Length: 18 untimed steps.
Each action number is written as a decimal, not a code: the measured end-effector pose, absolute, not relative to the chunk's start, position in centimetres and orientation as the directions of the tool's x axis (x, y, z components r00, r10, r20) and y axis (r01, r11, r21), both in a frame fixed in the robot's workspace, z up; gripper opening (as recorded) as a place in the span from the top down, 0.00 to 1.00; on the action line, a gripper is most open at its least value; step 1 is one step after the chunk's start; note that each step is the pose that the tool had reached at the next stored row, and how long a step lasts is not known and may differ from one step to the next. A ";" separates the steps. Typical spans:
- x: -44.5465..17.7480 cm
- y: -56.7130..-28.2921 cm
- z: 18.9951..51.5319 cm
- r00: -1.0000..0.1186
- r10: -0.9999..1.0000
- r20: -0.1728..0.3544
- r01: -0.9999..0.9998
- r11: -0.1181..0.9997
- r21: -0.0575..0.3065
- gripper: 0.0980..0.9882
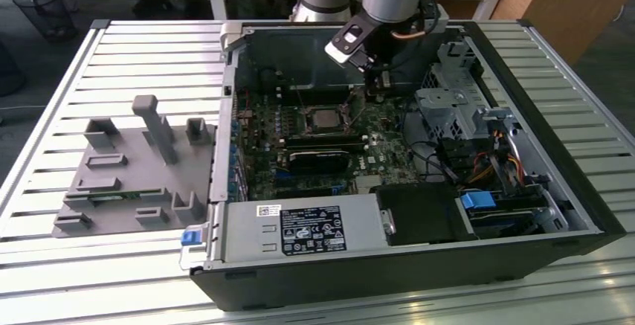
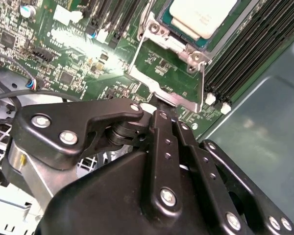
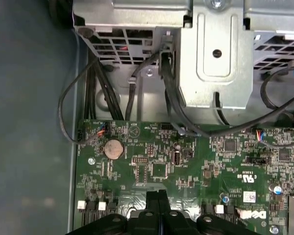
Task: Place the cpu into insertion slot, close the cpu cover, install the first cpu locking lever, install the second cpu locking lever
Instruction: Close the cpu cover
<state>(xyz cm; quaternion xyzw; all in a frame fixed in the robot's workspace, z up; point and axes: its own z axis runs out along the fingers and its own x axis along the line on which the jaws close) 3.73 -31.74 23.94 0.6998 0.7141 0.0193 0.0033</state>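
Note:
The cpu point(image 2: 203, 14), a flat silver square, lies in the insertion slot point(image 1: 308, 120) on the green motherboard inside the opened computer case; in the exterior view the cpu point(image 1: 326, 119) shows as a grey square. The cpu cover point(image 2: 202, 83), a thin metal frame with a large window, is swung open away from the chip, and the board shows through the window. My gripper point(image 2: 152, 110) is shut, with its black tip at the cover's free edge. It hangs just behind the socket in the exterior view point(image 1: 373, 93), and its fingertips point(image 3: 152, 198) are pressed together.
Black memory slots point(image 2: 250, 44) run beside the socket. A metal drive cage point(image 3: 215, 58) and black cables point(image 3: 171, 98) stand to the right of the gripper in the exterior view. The power supply point(image 1: 297, 228) fills the case's near side. A grey fixture point(image 1: 129, 169) sits on the slatted table at the exterior view's left.

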 end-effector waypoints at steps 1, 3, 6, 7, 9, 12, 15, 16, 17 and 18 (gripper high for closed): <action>3.6 -31.7 23.9 -0.020 1.000 0.022 0.999 0.020 0.032 0.97; 3.4 -31.7 23.9 -0.020 1.000 0.022 0.999 0.020 0.032 0.97; 3.0 -31.7 23.8 -0.020 1.000 0.022 0.999 0.020 0.032 0.97; 3.0 -31.7 23.8 -0.020 1.000 0.022 0.999 0.020 0.032 0.97; 2.8 -31.7 23.7 -0.020 1.000 0.022 0.999 0.020 0.032 0.97; 2.6 -31.7 23.6 -0.021 1.000 0.022 0.999 0.020 0.032 0.97; 2.2 -31.7 23.5 -0.020 1.000 0.022 0.999 0.020 0.032 0.97; 2.1 -31.7 23.5 -0.020 1.000 0.022 0.999 0.020 0.032 0.97; 1.9 -31.7 23.5 -0.020 1.000 0.022 0.999 0.020 0.032 0.97; 1.8 -31.7 23.5 -0.021 1.000 0.022 0.999 0.020 0.032 0.97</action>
